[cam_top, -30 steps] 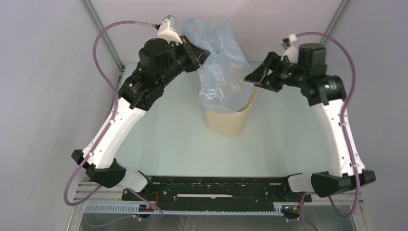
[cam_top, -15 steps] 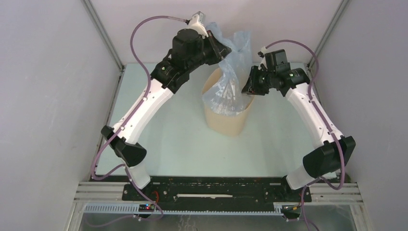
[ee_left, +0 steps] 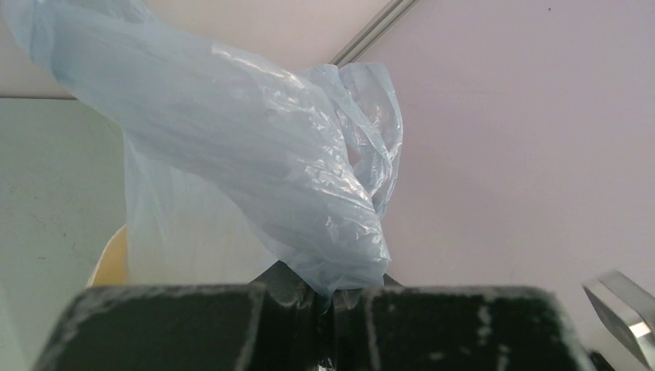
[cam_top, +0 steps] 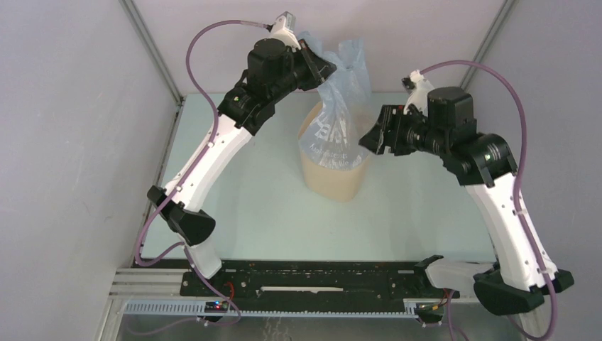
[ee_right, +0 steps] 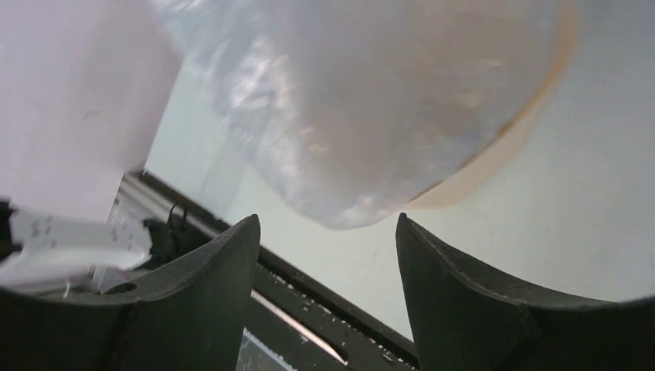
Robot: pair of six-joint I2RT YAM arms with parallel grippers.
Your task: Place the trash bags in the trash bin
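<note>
Left gripper (cam_top: 321,69) — jaws pressed together on a bunched fold at the top of the trash bag (cam_top: 339,114), held high over the far side of the table (cam_top: 255,192). Left wrist view confirms it: the pale-blue film is nipped right where the two dark fingers (ee_left: 170,328) meet. The rest billows away from the camera, with a handle loop (ee_left: 371,116) sticking up beside the pinch.

Bag is crinkly and translucent, with white lettering on the side facing the top camera. It hangs from the pinch down and slightly toward the arm bases. Its lower end is at the mouth of the trash bin (cam_top: 334,183), and the upper half is well above the rim. Can't tell how deep, if at all, it reaches inside.

Bin — beige, upright, roughly mid-table between the two arms, mouth facing up.

Right gripper (cam_top: 372,139) — jaws spread wide, gripping nothing. It sits just beside the bin's right rim, pointed at the bag's lower bulge. In the right wrist view both fingertips (ee_right: 216,286) frame that bulge of film, with the beige rim curving behind it. The film is just ahead of the tips; can't tell whether they touch.

Both arms reach in from either side, elbows raised.
</note>
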